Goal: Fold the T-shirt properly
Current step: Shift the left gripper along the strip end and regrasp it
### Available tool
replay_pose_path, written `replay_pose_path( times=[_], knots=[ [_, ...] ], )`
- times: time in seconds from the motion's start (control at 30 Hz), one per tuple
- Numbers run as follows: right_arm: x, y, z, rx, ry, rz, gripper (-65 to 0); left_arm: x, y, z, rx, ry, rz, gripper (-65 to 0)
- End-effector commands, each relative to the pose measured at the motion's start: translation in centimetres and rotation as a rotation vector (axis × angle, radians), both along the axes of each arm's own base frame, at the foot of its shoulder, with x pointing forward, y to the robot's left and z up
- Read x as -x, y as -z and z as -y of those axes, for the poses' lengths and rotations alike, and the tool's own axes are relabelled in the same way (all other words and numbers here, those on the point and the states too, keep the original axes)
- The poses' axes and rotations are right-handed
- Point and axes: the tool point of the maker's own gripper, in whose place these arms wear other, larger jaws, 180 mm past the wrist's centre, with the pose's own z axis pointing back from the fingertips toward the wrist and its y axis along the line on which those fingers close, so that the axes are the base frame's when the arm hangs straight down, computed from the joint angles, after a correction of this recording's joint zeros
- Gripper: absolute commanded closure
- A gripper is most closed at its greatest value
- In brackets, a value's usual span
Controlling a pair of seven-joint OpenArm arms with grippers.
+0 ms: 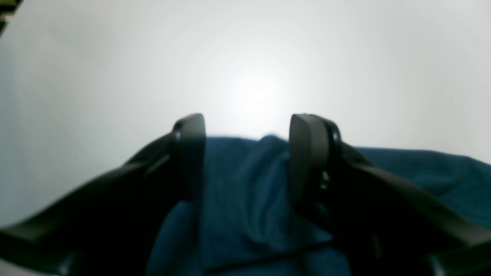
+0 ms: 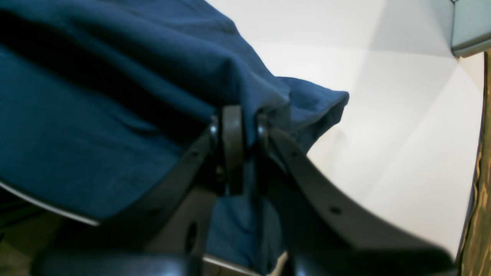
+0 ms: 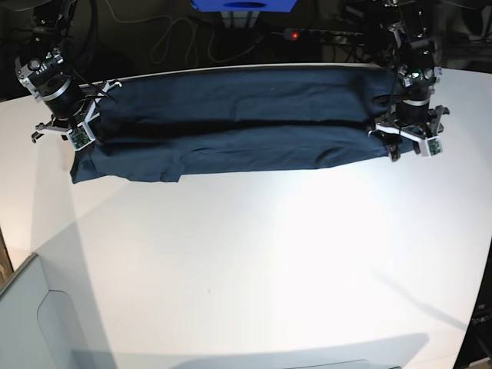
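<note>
The near part of the white table point(image 3: 246, 261) is bare, with a pale grey bin corner point(image 3: 31, 315) at its near left edge. Beyond it the T-shirt point(image 3: 231, 123), dark navy, lies as a long folded band across the far half of the table, running left to right, its far edge close to the table's far rim and a sleeve flap jutting toward the near left.

At the band's right end the left gripper point(image 3: 407, 142) points down at a slant from a tilted forearm. In its wrist view the two black fingers point(image 1: 191, 153) stand wide apart, a ridge of blue cloth lying loose between them; they grip nothing.

At the band's left end the right gripper point(image 3: 65, 131) hangs from an arm tilted in from the far left. Its wrist view shows the fingers point(image 2: 232, 145) drawn tight together on a bunched fold of the shirt, the cloth draping over and around them, with a hem corner sticking out just beyond.

Behind the table, cables and a blue box point(image 3: 244, 4) sit in the dark.
</note>
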Motion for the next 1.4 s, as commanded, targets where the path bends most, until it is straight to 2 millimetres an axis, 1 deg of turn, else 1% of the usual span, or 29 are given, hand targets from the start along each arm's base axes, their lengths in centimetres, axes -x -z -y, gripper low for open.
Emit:
replay_pose_path(
  times=[0.0, 0.1, 0.3, 0.33, 0.4, 0.5, 0.53, 0.57, 0.63, 0.67, 0.8, 0.93, 1.03, 1.1, 1.23, 1.37],
  knots=[
    [-0.5, -1.0, -0.1, 0.0, -0.021, 0.035, -0.5, -0.7, -0.9, -0.2, 0.008, -0.002, 0.044, -33.5],
    [-0.5, -1.0, -0.1, 0.0, -0.021, 0.036, -0.5, -0.5, -0.2, -0.1, 0.059, -0.012, 0.038, -33.5],
    [-0.5, -1.0, -0.1, 0.0, -0.021, 0.036, -0.5, -0.6, -0.1, 0.0, 0.068, -0.014, 0.041, -32.8],
    [-0.5, -1.0, -0.1, 0.0, -0.021, 0.036, -0.5, -0.5, -0.1, 0.1, 0.069, -0.015, 0.041, -30.5],
    [-0.5, -1.0, -0.1, 0.0, -0.021, 0.036, -0.5, -0.5, -0.1, 0.1, 0.071, -0.015, 0.041, -22.6],
    [-0.6, -1.1, -0.1, 0.0, -0.021, 0.039, -0.5, -0.5, 0.0, 0.1, 0.072, -0.015, 0.04, -6.3],
    [-0.8, -1.2, -0.1, 0.002, -0.02, 0.045, -0.5, -0.5, -0.1, 0.1, 0.072, -0.015, 0.041, -1.8],
    [-1.0, -1.3, -0.1, 0.002, -0.02, 0.048, -0.5, -0.6, -0.3, 0.2, 0.068, -0.013, 0.046, 0.0],
    [-1.0, -1.3, -0.1, 0.002, -0.019, 0.049, -0.5, -0.4, -0.3, 0.2, 0.066, -0.011, 0.045, 0.0],
    [-1.0, -1.2, 0.0, 0.001, -0.018, 0.046, -0.5, -0.2, -0.7, 0.2, 0.059, -0.01, 0.055, 0.0],
    [-1.0, -1.1, 0.0, 0.001, -0.018, 0.045, -0.5, 0.0, -3.3, 0.9, 0.026, 0.02, 0.1, 0.0],
    [-1.0, -1.1, 0.0, 0.001, -0.018, 0.045, -0.5, 1.6, -5.0, 1.9, -0.003, 0.058, 0.107, 0.0],
    [-1.0, -1.1, 0.0, 0.001, -0.018, 0.045, -0.5, 3.4, -4.8, 2.2, -0.012, 0.069, 0.077, 0.0],
    [-1.0, -1.1, 0.0, 0.001, -0.018, 0.045, -0.5, 4.6, -4.1, 2.3, -0.011, 0.071, 0.039, 0.0],
    [-1.0, -1.1, 0.0, 0.001, -0.018, 0.045, -0.5, 6.5, -2.6, 2.0, -0.012, 0.07, -0.025, 0.0],
    [-1.0, -1.1, -0.1, -0.002, -0.016, 0.045, -0.5, 7.0, -2.0, 1.9, -0.004, 0.068, -0.049, 0.0]
  ],
)
